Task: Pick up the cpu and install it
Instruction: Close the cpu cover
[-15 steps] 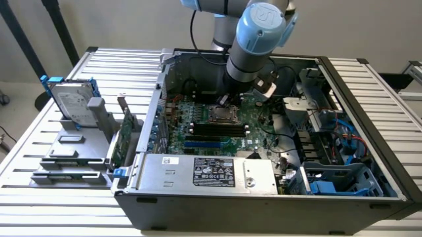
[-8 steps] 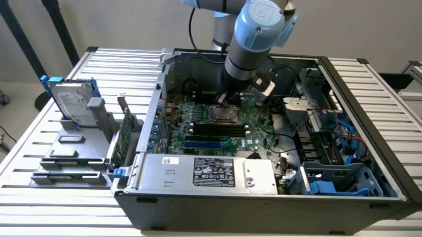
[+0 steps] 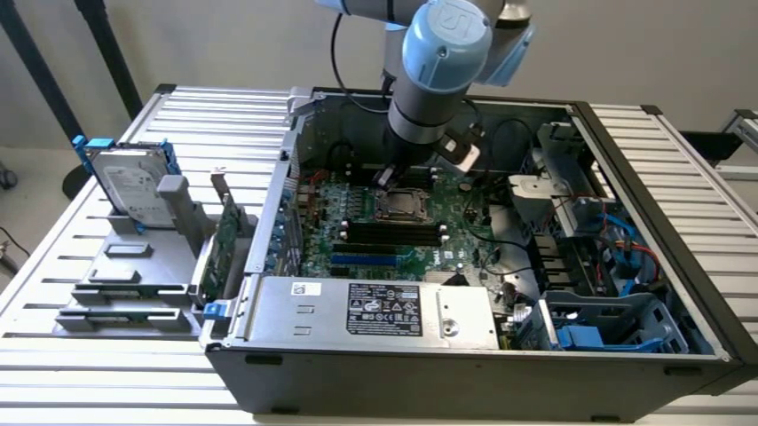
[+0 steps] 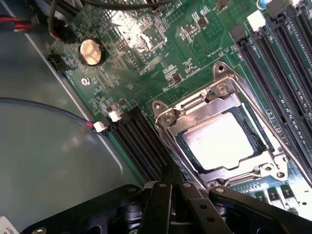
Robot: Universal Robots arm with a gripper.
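Already the cpu (image 4: 225, 141), a flat silvery square, sits in its steel-framed socket (image 4: 168, 118) just beside the clenched, empty gripper (image 4: 171, 176).

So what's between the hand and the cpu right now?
In the wrist view, the socket's metal frame edge and a bit of green board; the shut hand hovers beside the seated cpu.

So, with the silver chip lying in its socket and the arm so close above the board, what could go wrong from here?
1. The small square silvery-grey cpu lies in the metal socket frame, whose bracket looks unlatched; a nudge might shift it.
2. The black hand is shut just beside the socket, near the black memory slots; a low sideways move could scrape them.
3. Loose black cables hang near the arm and might snag.
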